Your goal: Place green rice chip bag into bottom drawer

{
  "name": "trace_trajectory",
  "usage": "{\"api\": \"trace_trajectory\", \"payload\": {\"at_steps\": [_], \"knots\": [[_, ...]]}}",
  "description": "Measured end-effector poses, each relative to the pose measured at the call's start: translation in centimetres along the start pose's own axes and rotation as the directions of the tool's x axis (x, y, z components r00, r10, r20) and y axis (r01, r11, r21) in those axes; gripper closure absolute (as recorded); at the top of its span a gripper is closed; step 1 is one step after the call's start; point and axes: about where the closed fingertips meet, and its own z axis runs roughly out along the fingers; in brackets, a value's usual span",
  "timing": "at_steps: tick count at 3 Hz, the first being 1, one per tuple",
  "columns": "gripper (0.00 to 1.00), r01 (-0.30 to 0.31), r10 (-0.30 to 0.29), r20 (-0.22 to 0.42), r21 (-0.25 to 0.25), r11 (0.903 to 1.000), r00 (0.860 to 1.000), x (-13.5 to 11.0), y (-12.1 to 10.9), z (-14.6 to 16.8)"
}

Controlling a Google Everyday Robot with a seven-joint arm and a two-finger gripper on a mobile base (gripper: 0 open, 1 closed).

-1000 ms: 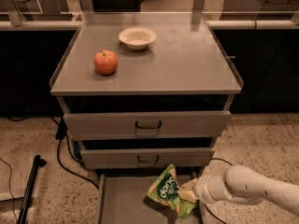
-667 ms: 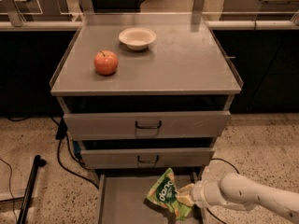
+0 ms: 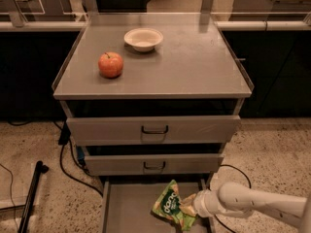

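Gripper (image 3: 190, 205) clamped on right edge of green rice chip bag (image 3: 169, 207); bag tilted low over open bottom drawer (image 3: 127, 212) floor, positioned for release inside side walls.

Pincer (image 3: 189, 208), bag (image 3: 169, 204) seemingly lower in drawer (image 3: 127, 211).

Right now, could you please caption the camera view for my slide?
Gripper holds green chip bag at the open bottom drawer; apple and bowl on the cabinet.

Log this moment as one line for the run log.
crinkly light-green chip bag: tilted over open grey metal bottom drawer | gripper: bottom right, touching bag | red apple, white bowl: on cabinet top
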Motion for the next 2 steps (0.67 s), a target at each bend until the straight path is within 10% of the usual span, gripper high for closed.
{"api": "trace_trajectory", "payload": {"at_steps": [2], "knots": [[1.00, 0.000, 0.001, -0.025, 0.037, 0.9993, 1.000, 0.19, -1.48, 1.39]]}}
